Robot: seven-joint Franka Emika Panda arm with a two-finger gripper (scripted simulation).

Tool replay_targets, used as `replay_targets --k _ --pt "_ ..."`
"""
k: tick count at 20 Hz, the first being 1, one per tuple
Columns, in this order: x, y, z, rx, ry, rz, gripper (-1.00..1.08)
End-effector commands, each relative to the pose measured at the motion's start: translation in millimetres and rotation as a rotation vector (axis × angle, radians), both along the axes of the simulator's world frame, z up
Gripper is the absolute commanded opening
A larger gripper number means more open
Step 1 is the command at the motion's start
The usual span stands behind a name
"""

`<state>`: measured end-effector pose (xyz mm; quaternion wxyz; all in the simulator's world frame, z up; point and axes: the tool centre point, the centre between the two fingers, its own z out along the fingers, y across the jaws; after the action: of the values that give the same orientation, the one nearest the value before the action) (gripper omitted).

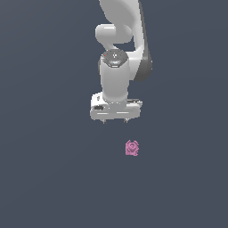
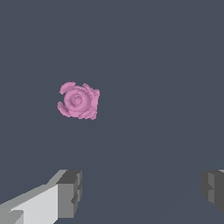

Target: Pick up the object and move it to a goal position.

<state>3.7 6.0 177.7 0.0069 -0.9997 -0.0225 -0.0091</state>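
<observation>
The object (image 1: 132,148) is a tiny pink lumpy cube with a round swirl on its face. It lies on the dark grey floor, in front of the arm and toward the exterior view's right. In the wrist view the object (image 2: 78,100) sits apart from the fingers. My gripper (image 1: 115,120) hangs from the white arm, above the floor and behind the object, toward the exterior view's left of it. Its jaws stand wide apart and hold nothing. Both grey fingertips (image 2: 70,192) show in the wrist view.
The white arm (image 1: 116,67) rises behind the gripper. The dark grey floor (image 1: 44,169) fills both views, with nothing else on it.
</observation>
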Motion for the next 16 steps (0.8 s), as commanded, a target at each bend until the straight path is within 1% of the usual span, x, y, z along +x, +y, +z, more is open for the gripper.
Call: replay_targets --k 1,4,9,16 --pt "0 0 0 0.000 0.000 0.000 1.00" --pt "-2 -1 -3 -0.002 0.009 -0.005 1.00" --pt "-9 -2 -16 -0.011 0.043 -0.023 1.00" --pt "-7 -1 -17 -0.011 0.042 -0.025 1.00"
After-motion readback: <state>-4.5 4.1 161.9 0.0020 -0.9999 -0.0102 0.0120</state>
